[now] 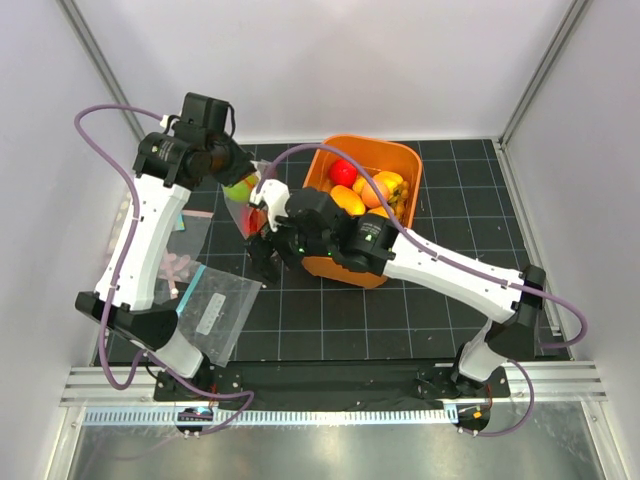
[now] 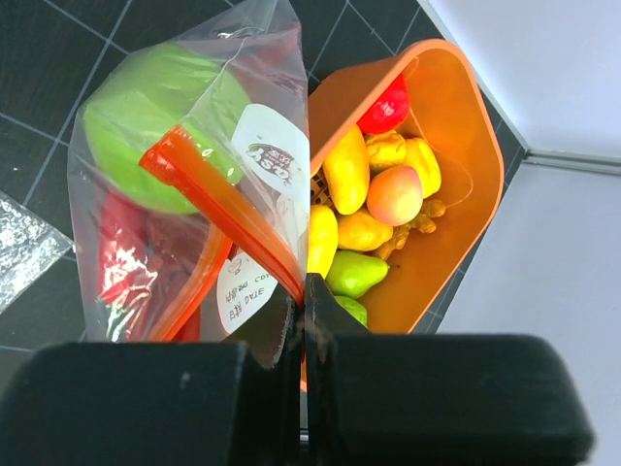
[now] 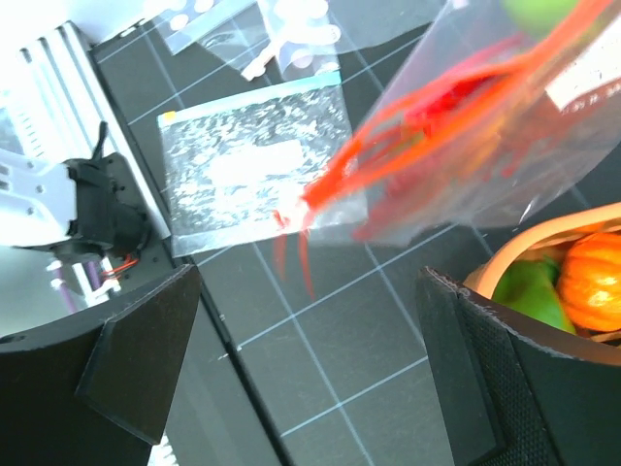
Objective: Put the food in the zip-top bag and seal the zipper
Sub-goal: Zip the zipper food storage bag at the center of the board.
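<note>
My left gripper (image 2: pixel 303 303) is shut on the red-orange zipper (image 2: pixel 228 209) of the clear zip-top bag (image 2: pixel 272 78) and holds the bag hanging above the mat. Inside the bag are the round light-green fruit (image 2: pixel 146 126) and the red lobster (image 2: pixel 131 262). In the top view the left gripper (image 1: pixel 240 182) holds the bag (image 1: pixel 245 205) beside the orange basket. My right gripper (image 1: pixel 263 252) is open and empty just below the bag. In the right wrist view the right gripper (image 3: pixel 310 374) has its jaws wide apart, with the bag (image 3: pixel 505 146) and the blurred zipper (image 3: pixel 388 160) above them.
An orange basket (image 1: pixel 335 268) of toy produce stands right of the bag; it also shows in the left wrist view (image 2: pixel 466 146). A flat clear bag with teal strip (image 1: pixel 215 310) lies at front left. Another clear bag (image 1: pixel 180 250) lies behind it.
</note>
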